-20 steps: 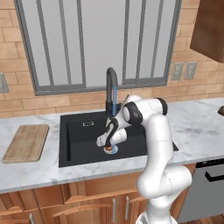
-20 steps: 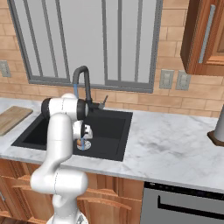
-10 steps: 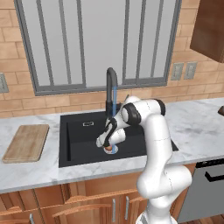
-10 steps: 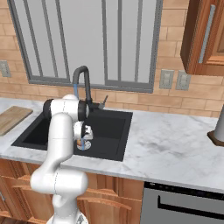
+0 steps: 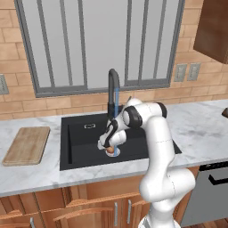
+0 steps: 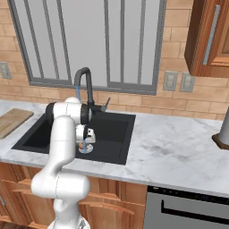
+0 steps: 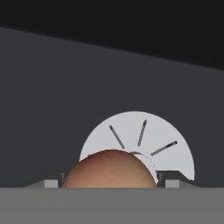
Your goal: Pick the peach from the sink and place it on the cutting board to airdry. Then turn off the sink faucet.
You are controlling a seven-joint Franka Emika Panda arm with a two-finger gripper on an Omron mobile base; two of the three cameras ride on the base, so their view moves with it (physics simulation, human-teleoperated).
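Observation:
The peach (image 7: 109,168), orange-red, sits just over the round silver drain (image 7: 144,135) of the black sink (image 5: 84,147). My gripper (image 7: 109,183) reaches down into the basin, its two finger tips pressed against the fruit's sides, shut on it. From the base views the peach (image 5: 109,151) (image 6: 82,144) peeks out under the hand (image 5: 108,147) (image 6: 84,141). The sink faucet (image 5: 113,87) (image 6: 85,78) arches above the hand, and a thin blue water stream (image 5: 116,107) runs from it. The wooden cutting board (image 5: 26,144) (image 6: 11,120) lies on the counter left of the sink.
The faucet's slim silver lever (image 6: 106,103) sticks out to the right of its base. A marble counter (image 6: 174,147) stretches right of the sink, with a dark object (image 6: 223,132) at its far right end. A window and brick wall stand behind.

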